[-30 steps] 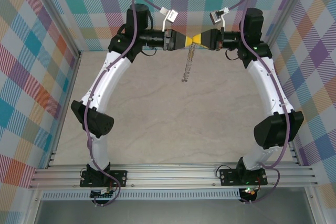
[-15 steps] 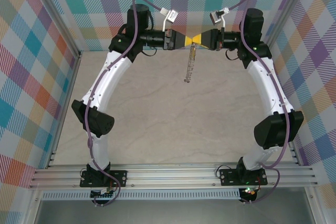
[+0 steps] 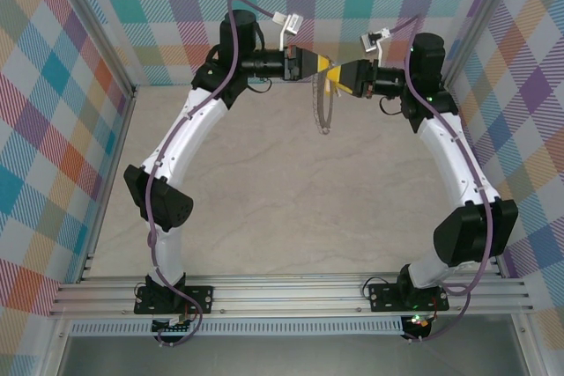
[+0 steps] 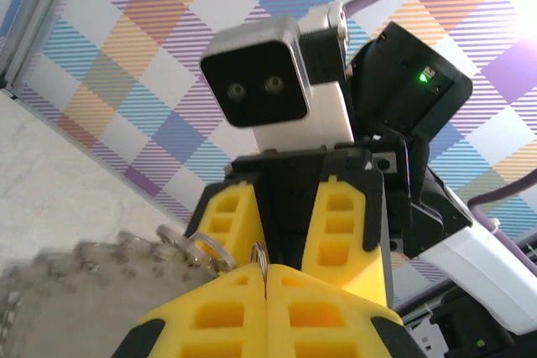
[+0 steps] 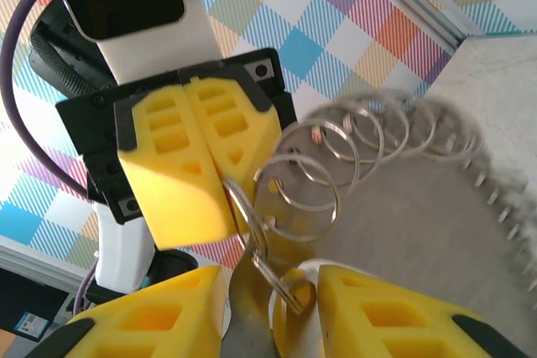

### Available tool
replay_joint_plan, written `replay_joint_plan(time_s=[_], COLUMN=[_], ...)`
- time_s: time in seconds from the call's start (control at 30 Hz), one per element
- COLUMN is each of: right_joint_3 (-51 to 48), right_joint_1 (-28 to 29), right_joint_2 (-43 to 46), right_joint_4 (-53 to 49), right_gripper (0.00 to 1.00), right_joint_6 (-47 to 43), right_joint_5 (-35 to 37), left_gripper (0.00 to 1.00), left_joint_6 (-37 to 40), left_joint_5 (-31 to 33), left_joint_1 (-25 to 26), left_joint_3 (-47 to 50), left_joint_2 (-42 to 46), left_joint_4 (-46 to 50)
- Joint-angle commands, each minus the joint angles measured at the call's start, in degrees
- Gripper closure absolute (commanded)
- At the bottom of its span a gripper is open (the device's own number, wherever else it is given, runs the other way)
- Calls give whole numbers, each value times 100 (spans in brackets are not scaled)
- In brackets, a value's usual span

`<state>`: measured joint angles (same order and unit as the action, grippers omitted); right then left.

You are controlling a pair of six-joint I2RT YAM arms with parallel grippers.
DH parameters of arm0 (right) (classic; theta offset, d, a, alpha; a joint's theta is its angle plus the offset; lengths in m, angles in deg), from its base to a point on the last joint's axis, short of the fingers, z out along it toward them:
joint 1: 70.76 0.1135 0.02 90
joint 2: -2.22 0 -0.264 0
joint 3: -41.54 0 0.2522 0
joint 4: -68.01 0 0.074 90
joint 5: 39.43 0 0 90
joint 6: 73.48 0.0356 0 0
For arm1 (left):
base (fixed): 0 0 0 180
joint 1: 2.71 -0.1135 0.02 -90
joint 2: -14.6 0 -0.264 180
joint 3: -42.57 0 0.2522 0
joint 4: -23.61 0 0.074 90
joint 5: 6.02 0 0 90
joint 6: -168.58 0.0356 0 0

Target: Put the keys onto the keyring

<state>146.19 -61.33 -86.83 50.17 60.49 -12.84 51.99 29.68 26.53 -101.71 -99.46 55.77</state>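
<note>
The large grey metal keyring (image 4: 84,282), its rim lined with small wire loops, hangs in the air between both arms, above the pale desk (image 3: 264,200). The left gripper (image 4: 265,278) has its jaws clenched on one thin loop. The jaws of the right gripper (image 5: 250,281) stand parted, with a small loop in the gap. The ring looks light, floppy and slippery, so one loop seems the best hold. I can read no writing.
</note>
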Motion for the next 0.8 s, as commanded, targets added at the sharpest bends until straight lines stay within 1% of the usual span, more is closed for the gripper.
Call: replay_joint_plan(time_s=[0.0, 0.17, 0.3, 0.33, 0.4, 0.47, 0.63, 0.77], right_joint_3=[-200, -391, -509, -518, -520, -529, -507, -492], right_joint_1=[50, 50, 50, 48, 50, 54, 92, 179], right_joint_2=[246, 344, 398, 398, 402, 415, 475, 540], right_joint_4=[443, 565, 697, 698, 725, 748, 686, 530], right_gripper=[65, 67, 76, 82, 89, 99, 100, 100], right_joint_6=[185, 268, 363, 378, 402, 426, 447, 430], right_joint_5=[13, 64, 147, 170, 177, 204, 418, 789], left_gripper=[100, 100, 100, 100, 100, 100, 100, 100], left_joint_6=[-135, -151, -198, -214, -262, -320, -560, -653], left_joint_5=[103, 130, 148, 163, 196, 273, 562, 804], left_joint_1=[56, 48, 45, 47, 46, 47, 56, 81], left_joint_3=[18, 26, 24, 19, 42, 106, 515, 865], left_joint_2=[332, 341, 342, 343, 349, 382, 588, 753], left_joint_4=[-565, -600, -676, -687, -725, -807, -1229, -1471])
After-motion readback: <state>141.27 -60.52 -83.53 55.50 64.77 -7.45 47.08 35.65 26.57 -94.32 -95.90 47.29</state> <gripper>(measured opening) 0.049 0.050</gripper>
